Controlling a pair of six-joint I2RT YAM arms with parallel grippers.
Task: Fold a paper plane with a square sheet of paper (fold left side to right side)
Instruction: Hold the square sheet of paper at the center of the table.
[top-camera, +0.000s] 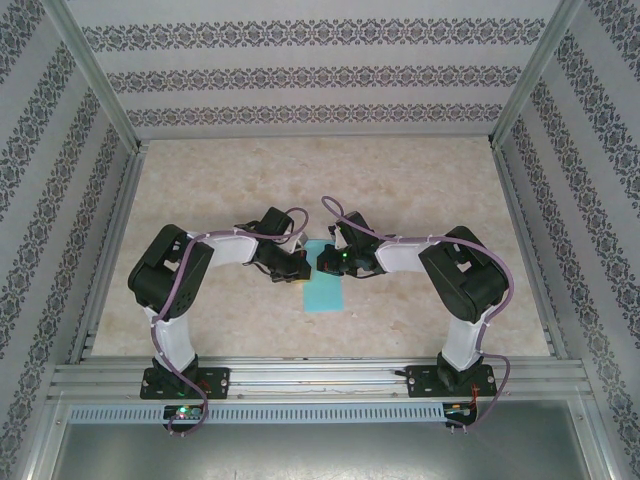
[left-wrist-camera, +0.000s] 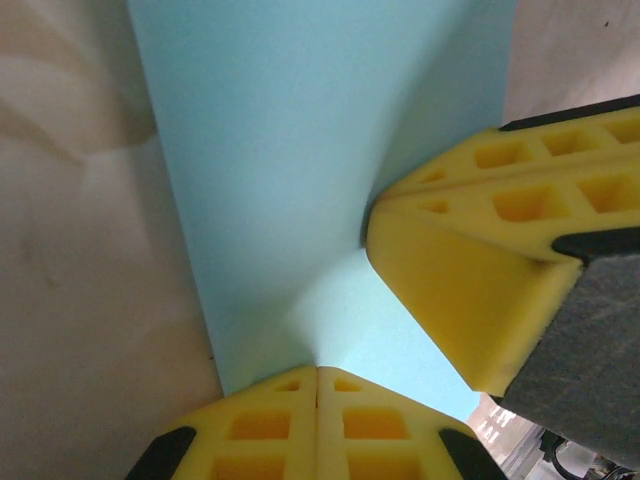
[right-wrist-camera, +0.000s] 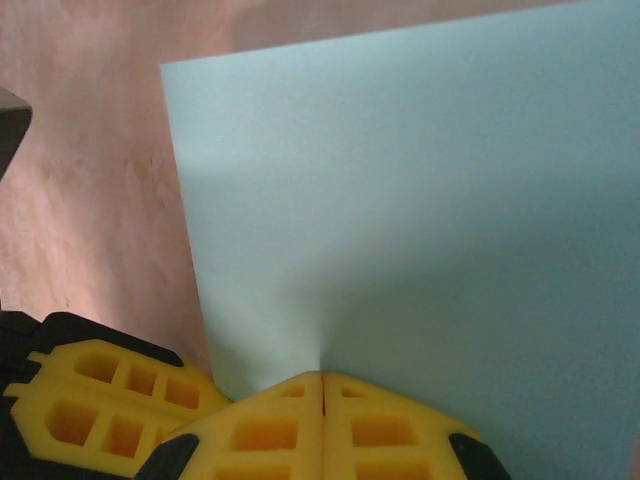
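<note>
Turquoise paper (top-camera: 324, 292), yellow left tool (left-wrist-camera: 318, 375), beige table (top-camera: 430, 200)

We see two arms of one make, the left arm (top-camera: 172, 335) and the right arm (top-camera: 462, 340): smooth white curved shells between bulky black joint housings, each on a black base plate (top-camera: 205, 381). A lilac cable (top-camera: 151, 325) loops loosely along each. A small green light (top-camera: 343, 257) glows near one wrist. Up close, the left gripper (left-wrist-camera: 318, 372) and right gripper (right-wrist-camera: 322, 378) have bright yellow fingers (left-wrist-camera: 290, 400), moulded with square pockets and trimmed in black.
</note>
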